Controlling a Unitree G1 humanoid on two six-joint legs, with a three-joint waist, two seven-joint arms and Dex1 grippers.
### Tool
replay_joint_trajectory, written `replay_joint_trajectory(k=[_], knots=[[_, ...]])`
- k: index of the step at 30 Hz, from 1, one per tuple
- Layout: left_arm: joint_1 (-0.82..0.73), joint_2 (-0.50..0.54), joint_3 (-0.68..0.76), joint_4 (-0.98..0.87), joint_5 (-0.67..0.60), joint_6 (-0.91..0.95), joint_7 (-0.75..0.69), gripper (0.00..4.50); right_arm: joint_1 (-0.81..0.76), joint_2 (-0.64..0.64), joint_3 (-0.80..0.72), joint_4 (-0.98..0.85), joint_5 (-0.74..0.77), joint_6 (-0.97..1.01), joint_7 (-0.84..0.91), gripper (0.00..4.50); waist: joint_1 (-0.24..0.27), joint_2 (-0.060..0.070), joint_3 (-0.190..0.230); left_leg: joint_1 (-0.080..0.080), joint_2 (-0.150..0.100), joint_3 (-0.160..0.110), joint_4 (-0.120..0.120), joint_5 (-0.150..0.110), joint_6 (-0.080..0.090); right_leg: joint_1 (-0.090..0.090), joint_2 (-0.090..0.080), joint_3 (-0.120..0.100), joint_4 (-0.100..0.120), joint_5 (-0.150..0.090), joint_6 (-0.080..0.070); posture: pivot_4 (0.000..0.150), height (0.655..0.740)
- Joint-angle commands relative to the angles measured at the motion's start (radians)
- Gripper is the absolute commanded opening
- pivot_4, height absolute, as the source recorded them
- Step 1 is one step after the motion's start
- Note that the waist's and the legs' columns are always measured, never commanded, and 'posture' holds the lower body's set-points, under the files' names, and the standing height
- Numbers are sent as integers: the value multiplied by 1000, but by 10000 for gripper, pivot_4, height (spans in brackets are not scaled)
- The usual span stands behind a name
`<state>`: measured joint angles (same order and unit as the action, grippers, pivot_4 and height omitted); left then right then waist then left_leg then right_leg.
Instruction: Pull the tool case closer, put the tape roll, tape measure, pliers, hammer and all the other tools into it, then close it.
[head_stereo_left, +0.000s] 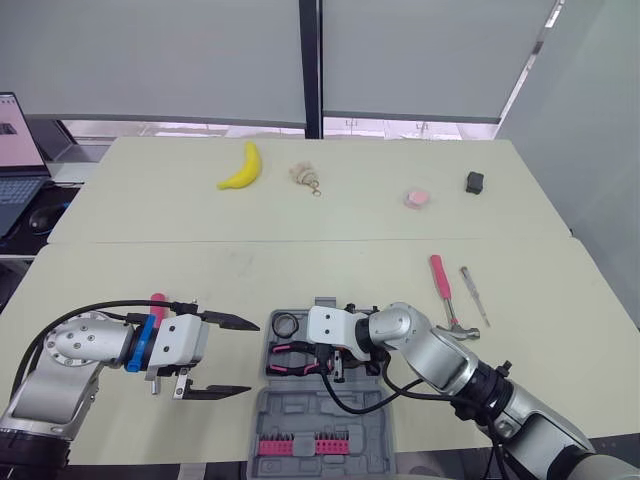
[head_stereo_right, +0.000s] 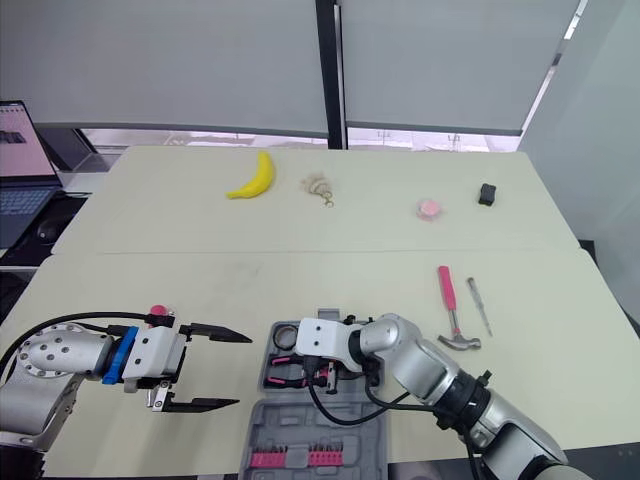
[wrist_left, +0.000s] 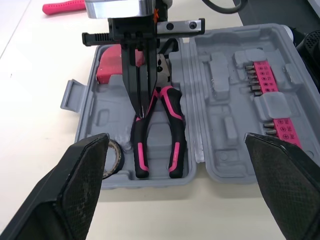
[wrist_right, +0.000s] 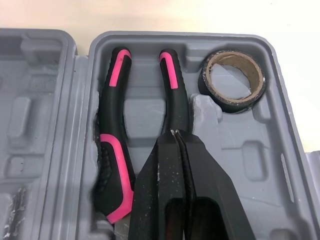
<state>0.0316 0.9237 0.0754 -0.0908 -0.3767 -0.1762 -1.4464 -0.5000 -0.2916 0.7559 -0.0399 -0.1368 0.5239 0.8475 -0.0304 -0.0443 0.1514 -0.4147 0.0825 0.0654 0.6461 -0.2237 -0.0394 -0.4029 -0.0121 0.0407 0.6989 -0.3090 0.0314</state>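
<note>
Several tools — tape roll (wrist_right: 230, 104), pliers (wrist_right: 111, 150), bits among them — sit in the tool case (head_stereo_left: 320, 405); hammer (head_stereo_left: 440, 280) outside it; right gripper (wrist_right: 175, 132) clenched empty, left gripper (head_stereo_left: 250, 356) spread.

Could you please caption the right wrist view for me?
Right gripper, shut, over pliers and tape roll in open tool case.

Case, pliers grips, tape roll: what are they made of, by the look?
Case: grey moulded plastic, matte; shaped recesses and scuffs suggest it. Pliers grips: black-and-pink sleeves, probably rubbery plastic, slight sheen. Tape roll: black, glossy wrap, likely vinyl, on a brown core that looks like cardboard.
</note>
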Motion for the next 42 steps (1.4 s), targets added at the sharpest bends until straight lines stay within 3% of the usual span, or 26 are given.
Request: replay_joint_trajectory(k=[1,5,11,14,20,25,27,34,42], knots=[[8,1,31,-24,-18,24,32,45000,24,31,-31,5,16,-78,-21,292,-1,0,0,0,0,0,0,0,0,0,0,0,0,0,0,1500,7400],[17,33,29,4,63,122,127,45000,46,30,-173,-172,90,-65,-30,292,-1,1,1,-1,1,-2,0,0,0,-1,4,1,0,1,-1,1500,7400],[49,39,40,22,77,171,169,45000,227,-180,-357,-426,184,-140,43,292,9,1,1,-2,1,-2,-1,0,0,-1,2,0,-2,0,-1,1500,7400],[71,34,40,58,59,109,119,39012,336,-319,-427,-488,220,-159,102,0,10,1,1,-2,1,0,-1,0,0,-1,1,0,-2,0,-2,1500,7400],[118,30,-33,126,120,10,57,19877,549,-543,-502,-489,237,-225,185,0,0,2,2,0,2,-1,-1,0,0,-1,3,1,-1,0,-3,1500,7400],[99,-17,-117,204,223,-86,100,4545,583,-542,-458,-423,190,-265,158,0,-1,2,1,1,1,-2,0,0,0,0,4,3,-1,0,-2,1500,7400],[72,-45,-146,234,256,-108,125,602,568,-521,-427,-385,161,-281,150,0,1,2,1,1,1,-2,0,0,0,1,4,3,-1,0,-1,1500,7400],[-4,-88,-201,278,302,-122,174,602,517,-454,-360,-317,116,-285,138,0,4,2,1,1,1,-2,1,0,0,1,4,3,-1,2,-3,1500,7400],[-34,-141,-261,219,297,-13,183,602,477,-387,-320,-268,89,-284,124,0,6,5,0,1,0,-2,0,0,0,0,5,3,-1,2,-3,1500,7400]])
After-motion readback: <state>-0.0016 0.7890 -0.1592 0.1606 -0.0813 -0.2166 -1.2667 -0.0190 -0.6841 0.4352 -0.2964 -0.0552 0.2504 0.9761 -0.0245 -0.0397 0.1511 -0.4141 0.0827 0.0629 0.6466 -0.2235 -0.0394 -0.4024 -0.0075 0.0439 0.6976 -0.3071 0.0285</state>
